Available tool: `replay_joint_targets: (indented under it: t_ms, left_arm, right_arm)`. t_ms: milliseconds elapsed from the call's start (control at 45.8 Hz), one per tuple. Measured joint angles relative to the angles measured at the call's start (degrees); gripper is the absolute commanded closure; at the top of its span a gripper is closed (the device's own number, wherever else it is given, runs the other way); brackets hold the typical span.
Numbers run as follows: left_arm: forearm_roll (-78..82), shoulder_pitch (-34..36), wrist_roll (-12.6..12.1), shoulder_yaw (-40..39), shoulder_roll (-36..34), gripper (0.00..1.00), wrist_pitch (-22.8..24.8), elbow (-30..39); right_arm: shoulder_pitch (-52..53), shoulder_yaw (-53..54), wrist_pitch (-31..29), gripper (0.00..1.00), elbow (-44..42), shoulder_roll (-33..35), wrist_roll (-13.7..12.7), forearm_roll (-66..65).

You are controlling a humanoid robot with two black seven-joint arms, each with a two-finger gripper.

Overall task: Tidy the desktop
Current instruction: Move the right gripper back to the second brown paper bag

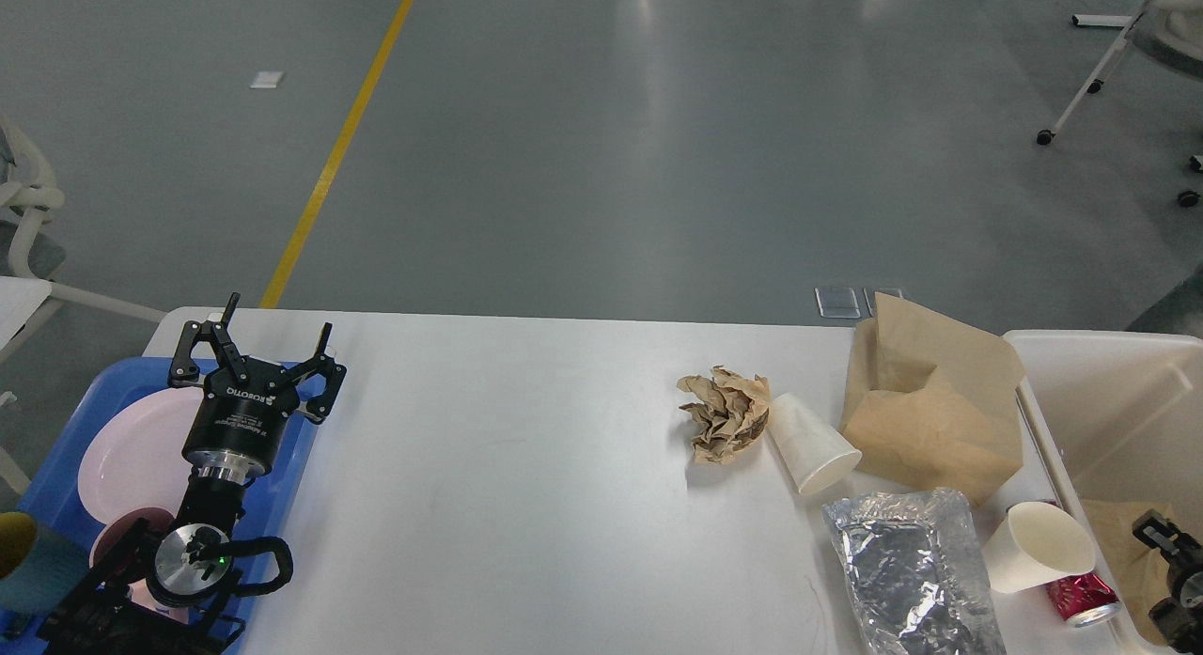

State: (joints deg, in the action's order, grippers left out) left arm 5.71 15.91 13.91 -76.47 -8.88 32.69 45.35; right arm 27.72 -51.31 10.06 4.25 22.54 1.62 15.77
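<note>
Head view: the white desktop (526, 467) fills the foreground, litter clustered at 3 o'clock — crumpled paper (722, 414), paper cup (810, 444), brown bag (932, 413), foil pouch (904, 572). Clearing rubbish into the beige bin (1100, 392) looks underway; next, a reach for loose trash. Left gripper (263, 343) hangs spread wide and empty above the blue tray (56, 476); right gripper (1170, 566), at the bin, unreadable.

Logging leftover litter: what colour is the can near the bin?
Red with a silver end, head view.

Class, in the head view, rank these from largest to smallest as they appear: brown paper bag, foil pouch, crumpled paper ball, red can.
1. brown paper bag
2. foil pouch, nearer the camera, so unsure against the bag
3. crumpled paper ball
4. red can, partly hidden
</note>
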Motion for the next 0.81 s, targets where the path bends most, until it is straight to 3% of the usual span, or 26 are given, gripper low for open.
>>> replay_joint_targets:
  t_ms: [197, 481, 612, 809]
  left_arm:
    - [0.0, 0.0, 0.0, 0.0, 0.0, 0.04, 0.0, 0.0]
    - [0.0, 0.0, 0.0, 0.0, 0.0, 0.04, 0.0, 0.0]
    - [0.0, 0.0, 0.0, 0.0, 0.0, 0.04, 0.0, 0.0]
    - [0.0, 0.0, 0.0, -0.1, 0.0, 0.04, 0.0, 0.0]
  right_arm:
    - [8.0, -0.7, -5.1, 0.0, 7.8, 6.0, -0.7, -1.8]
    - [34.4, -4.9, -18.0, 0.0, 32.8, 17.9, -7.9, -13.0]
    - [47.5, -12.9, -26.5, 0.0, 40.4, 17.5, -11.0, -13.8]
    - [62.3, -21.9, -43.7, 0.0, 44.7, 10.7, -11.7, -13.8]
